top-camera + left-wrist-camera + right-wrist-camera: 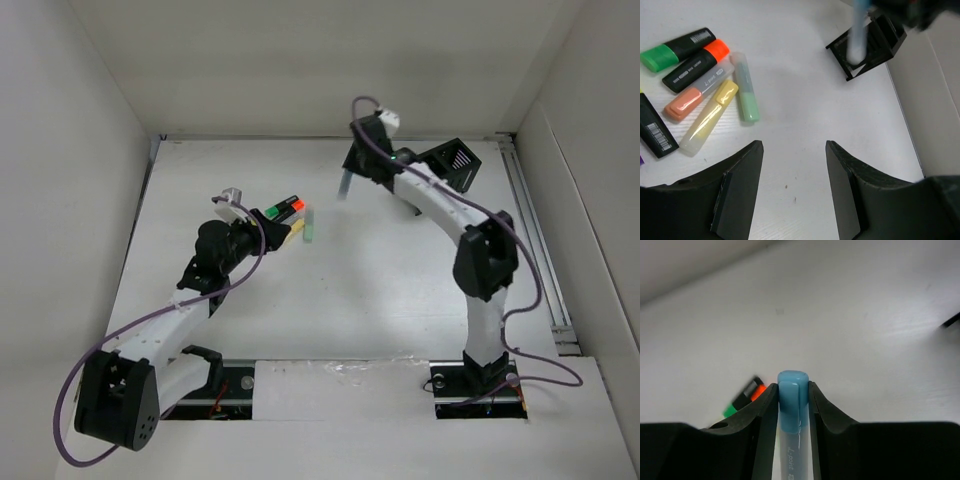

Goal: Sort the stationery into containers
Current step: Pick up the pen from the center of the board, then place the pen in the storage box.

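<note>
Right wrist view: light blue highlighter (792, 430), barrel printed lengthwise in white script ending in "point"; the first characters are unclear. Left wrist view: pale orange highlighter (699, 91), clear barrel with similar white script, not legible. Orange-capped black highlighter (695, 66) and green-capped black highlighter (677, 50): white print, too small to read. Black highlighter at left edge (655, 127): white barcode label, digits illegible.

White table (390, 300), enclosed on three sides.
Pale walls (300, 60) left, behind, right of table; metal rail (527, 205) along its right edge; soft even light.
</note>
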Action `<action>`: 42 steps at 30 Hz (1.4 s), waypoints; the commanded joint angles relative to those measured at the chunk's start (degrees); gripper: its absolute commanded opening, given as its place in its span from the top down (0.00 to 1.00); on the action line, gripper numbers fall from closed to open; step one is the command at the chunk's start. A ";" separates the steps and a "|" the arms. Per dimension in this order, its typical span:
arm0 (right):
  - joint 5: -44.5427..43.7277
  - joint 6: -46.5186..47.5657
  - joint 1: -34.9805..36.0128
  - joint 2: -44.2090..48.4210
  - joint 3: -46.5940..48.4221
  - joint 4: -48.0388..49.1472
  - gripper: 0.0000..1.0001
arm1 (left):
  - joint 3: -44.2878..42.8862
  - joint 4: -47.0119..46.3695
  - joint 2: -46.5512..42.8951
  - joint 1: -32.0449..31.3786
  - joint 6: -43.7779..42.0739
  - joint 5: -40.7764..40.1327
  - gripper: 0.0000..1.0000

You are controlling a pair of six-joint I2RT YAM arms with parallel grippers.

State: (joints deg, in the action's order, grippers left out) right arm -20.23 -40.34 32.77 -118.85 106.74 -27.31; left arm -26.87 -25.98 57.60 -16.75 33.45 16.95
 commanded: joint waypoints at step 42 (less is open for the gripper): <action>-42.88 13.35 -28.38 -7.36 14.55 11.40 0.96 | -2.92 -2.85 5.41 -1.70 -1.11 3.44 0.50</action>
State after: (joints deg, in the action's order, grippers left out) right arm -60.88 -28.60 4.14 -126.28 118.78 -19.44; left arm -27.16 -26.37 63.22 -18.28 33.26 19.51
